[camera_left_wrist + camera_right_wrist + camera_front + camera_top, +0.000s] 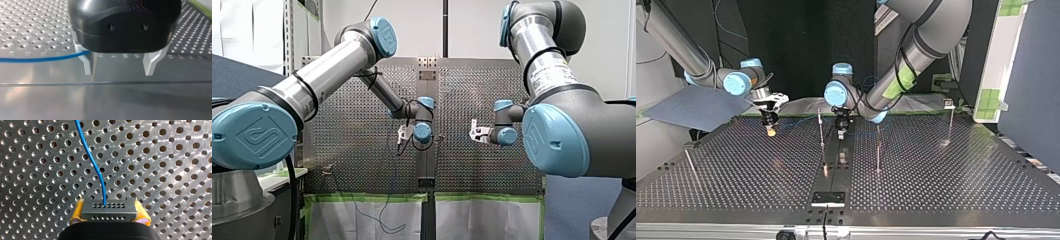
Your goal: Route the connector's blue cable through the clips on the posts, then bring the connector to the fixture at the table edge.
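Two arms: my left arm [327, 70], my right arm [547, 67]. Two grippers: left gripper [118, 73], right gripper [109, 214]. One connector [108, 209]. One blue cable [91, 157]. Four thin posts [821, 129] on one perforated table [961, 180]. One black fixture [828, 198] at its edge.

A robotics lab: perforated metal table [961, 175], 2 robot arms [327, 65], green-taped sheeting [372, 197].

1. Thin upright posts [821, 131] stand about the worktop's [956, 190] middle, with wide gaps between them.
2. The blue cable [801, 119] spans the edge opposite the fixture [828, 198].
3. The fixture edge lies open.
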